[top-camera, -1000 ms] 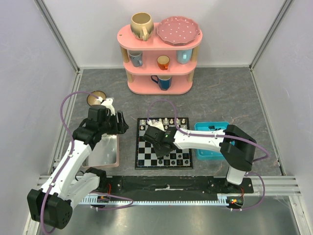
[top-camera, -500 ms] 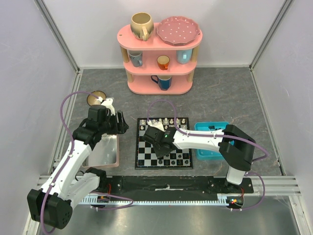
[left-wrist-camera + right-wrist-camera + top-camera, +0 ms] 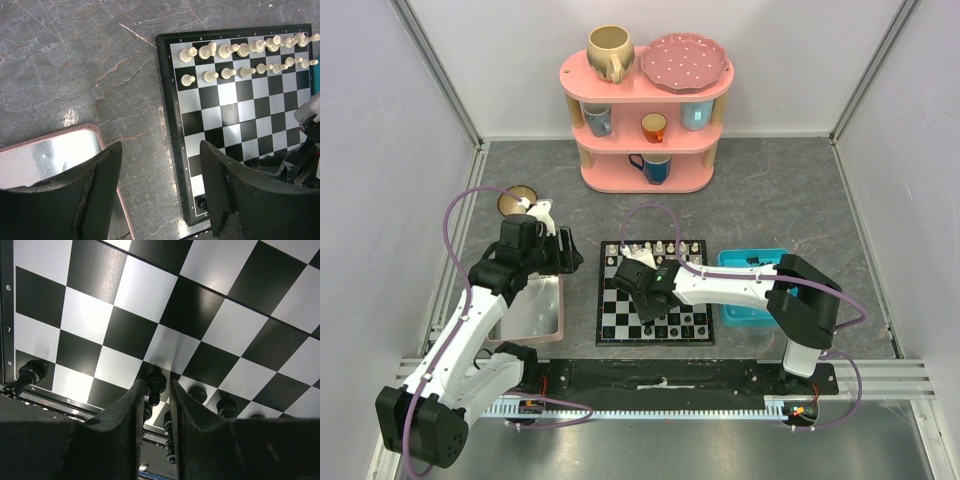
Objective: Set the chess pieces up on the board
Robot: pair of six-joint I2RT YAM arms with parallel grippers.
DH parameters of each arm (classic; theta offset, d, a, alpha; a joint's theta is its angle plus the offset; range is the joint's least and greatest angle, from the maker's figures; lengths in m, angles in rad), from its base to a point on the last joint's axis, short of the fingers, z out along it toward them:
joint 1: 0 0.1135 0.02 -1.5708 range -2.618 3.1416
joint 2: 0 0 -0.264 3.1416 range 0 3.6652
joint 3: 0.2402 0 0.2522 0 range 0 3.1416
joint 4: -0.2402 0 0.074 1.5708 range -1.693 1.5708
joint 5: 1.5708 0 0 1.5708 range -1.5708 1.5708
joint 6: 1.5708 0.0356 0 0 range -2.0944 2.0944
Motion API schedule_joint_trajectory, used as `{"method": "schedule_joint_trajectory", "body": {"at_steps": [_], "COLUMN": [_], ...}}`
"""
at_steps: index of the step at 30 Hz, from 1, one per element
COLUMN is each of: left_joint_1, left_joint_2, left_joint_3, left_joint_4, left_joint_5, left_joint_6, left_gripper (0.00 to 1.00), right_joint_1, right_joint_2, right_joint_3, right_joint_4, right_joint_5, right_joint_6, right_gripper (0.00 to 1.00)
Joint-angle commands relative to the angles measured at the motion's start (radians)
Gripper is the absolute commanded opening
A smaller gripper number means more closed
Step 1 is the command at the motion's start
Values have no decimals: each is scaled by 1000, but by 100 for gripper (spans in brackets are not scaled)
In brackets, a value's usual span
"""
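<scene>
The board [image 3: 620, 312] lies at mid-table, with cream-white chess pieces [image 3: 660, 247] in two rows along its far edge [image 3: 240, 50]. Black pieces [image 3: 197, 392] stand along the near edge. My right gripper [image 3: 155, 390] is low over that near edge [image 3: 658, 305]. Its fingers stand slightly apart on either side of an upright black pawn [image 3: 155, 383], which rests on a square with thin gaps at both sides. My left gripper [image 3: 160, 170] hangs open and empty over the table left of the board [image 3: 235, 115], with one black piece [image 3: 201, 204] in the corner by it.
A pink-rimmed grey tray [image 3: 530, 310] lies left of the board, under the left arm. A blue tray [image 3: 755, 290] holding dark pieces sits to the right. At the back stands a pink shelf [image 3: 645, 110] with cups and a plate. A small round dish [image 3: 517, 200] sits far left.
My right gripper's fingers have spread a little, away from the black pawn now standing on the board. Neither arm has visibly shifted.
</scene>
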Motion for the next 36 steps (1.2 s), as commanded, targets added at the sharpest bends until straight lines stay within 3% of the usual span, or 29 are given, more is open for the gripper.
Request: {"method": "schedule_joint_trajectory", "body": {"at_steps": [1,21,24,31,36], "left_joint_1": [6,6,6,5,5], "left_joint_2": [-12,-8,-5,-2,-2], "left_joint_3": [16,14,14,13,13], "left_joint_4": [23,25,26,26,29], "left_joint_5": [28,33,37,47,56], "left_joint_6": [0,1,3,4,6], "left_gripper": [70,71,71,71,71], "right_joint_1": [5,-79,-165,-493,-697], "right_joint_2": [0,-141,-228,-466,-498], "right_joint_3": [39,66,0,-195,-260], "right_joint_4": [3,-54,-63,-75,-68], "right_joint_5": [22,110,117,101,76], "right_joint_6": [12,4,1,-69,-137], "right_gripper": [34,41,41,40,38]}}
